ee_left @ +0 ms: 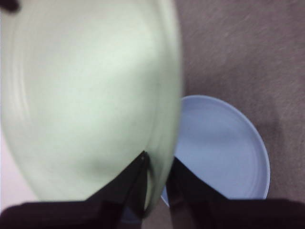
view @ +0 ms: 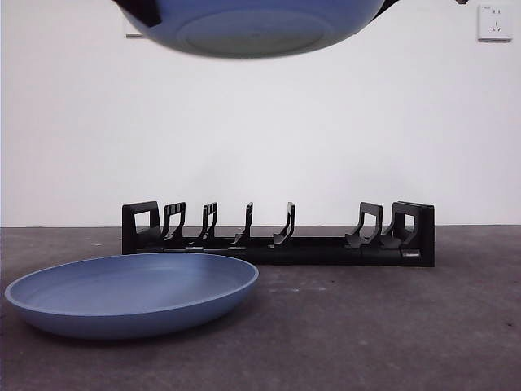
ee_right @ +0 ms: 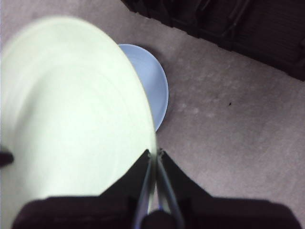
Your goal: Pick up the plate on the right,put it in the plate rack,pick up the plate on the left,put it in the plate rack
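I hold a plate high in the air with both claws at once. My left claw is clamped on its rim, one jaw on each face of the plate. My right claw pinches the rim of the same plate at another spot, jaws pressed tight on the thin edge. In both wrist views the inner face looks washed out, pale and blurred; from the front view I see only its blue underside at the top of the picture, with dark jaw tips at either end.

Well below my claws, a second blue plate lies flat on the dark table, right way up. It shows past the held plate's edge beneath my left claw and, smaller, beyond my right claw.

The plate rack stands on the table just behind the lying plate, far under my grip, its prongs upright and all its slots bare. From my right wrist it appears as a dark shape beyond the table's open stretch.

A white wall socket sits on the wall behind.
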